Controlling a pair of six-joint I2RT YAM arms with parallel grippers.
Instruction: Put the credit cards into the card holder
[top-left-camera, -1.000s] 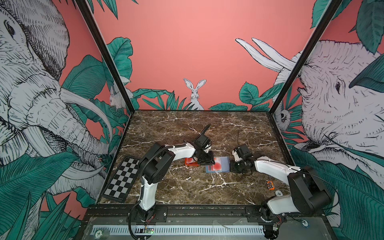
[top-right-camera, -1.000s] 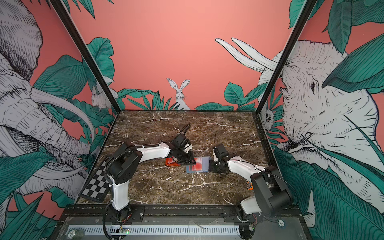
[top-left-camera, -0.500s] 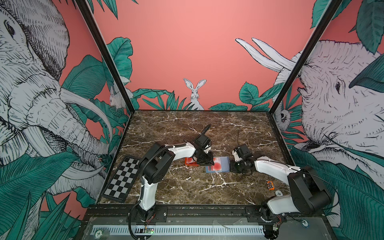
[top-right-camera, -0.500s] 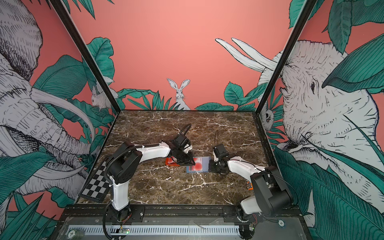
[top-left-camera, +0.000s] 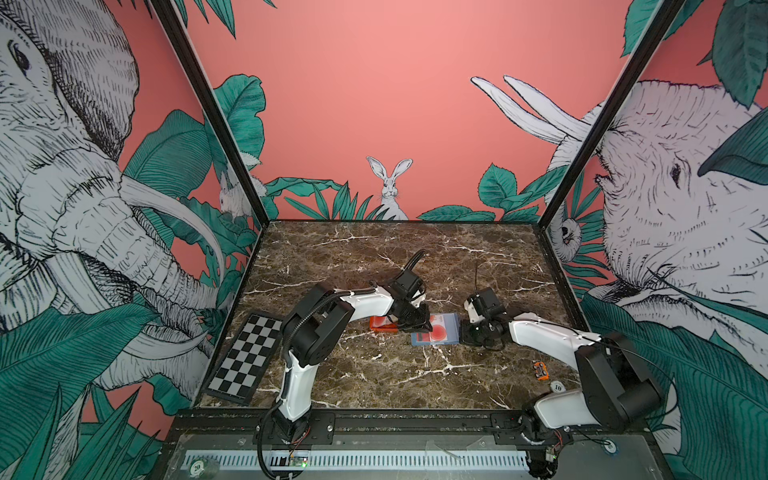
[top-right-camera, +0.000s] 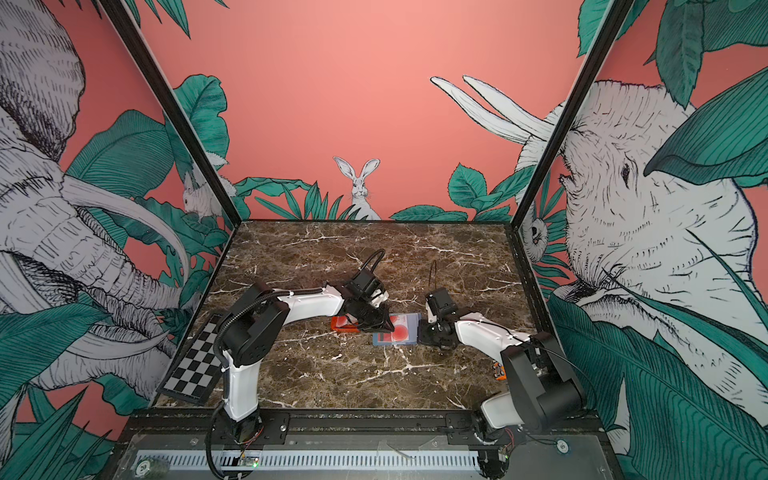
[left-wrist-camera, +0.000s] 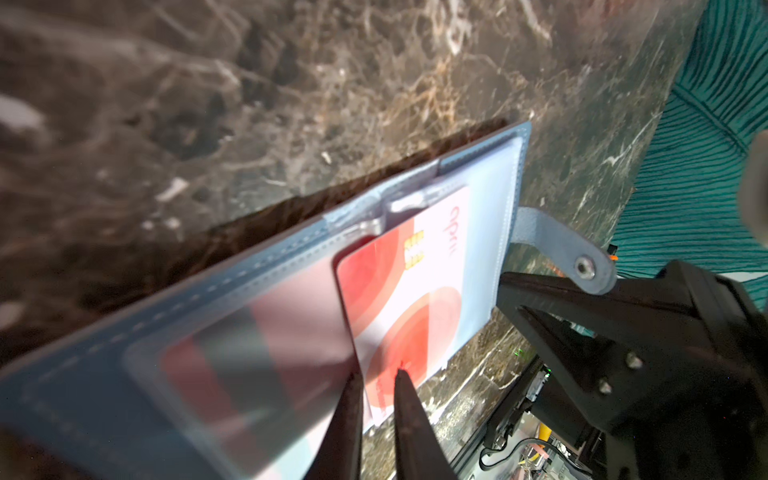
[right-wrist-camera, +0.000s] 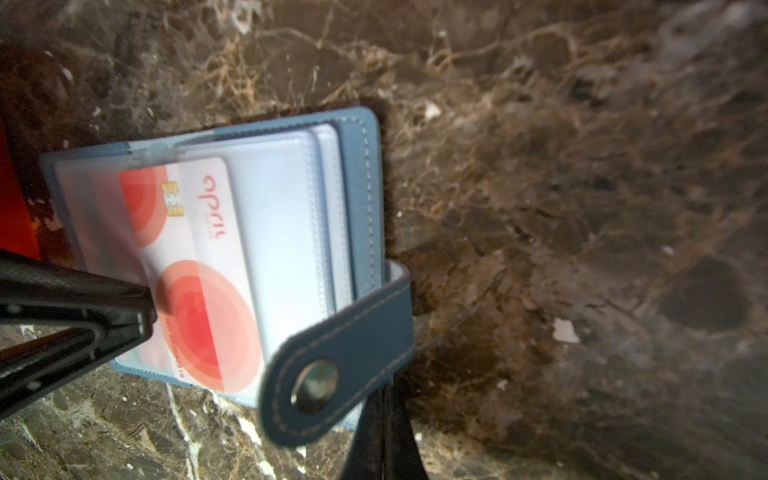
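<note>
Card holder (top-left-camera: 452, 323) lies open mid marble table (top-left-camera: 374, 382), just right of orange tray (top-left-camera: 380, 328). L gripper (left-wrist-camera: 377, 376) nearly closed, pinching credit card (left-wrist-camera: 415, 299) edge, card partway in clear sleeve (left-wrist-camera: 486, 216). R gripper (right-wrist-camera: 382, 419) fully closed at holder's edge under snap tab (right-wrist-camera: 332, 365); I can't tell if it's gripping anything

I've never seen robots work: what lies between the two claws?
The open card holder, with a credit card partly slid into it, fills that stretch; both top views show it.
</note>
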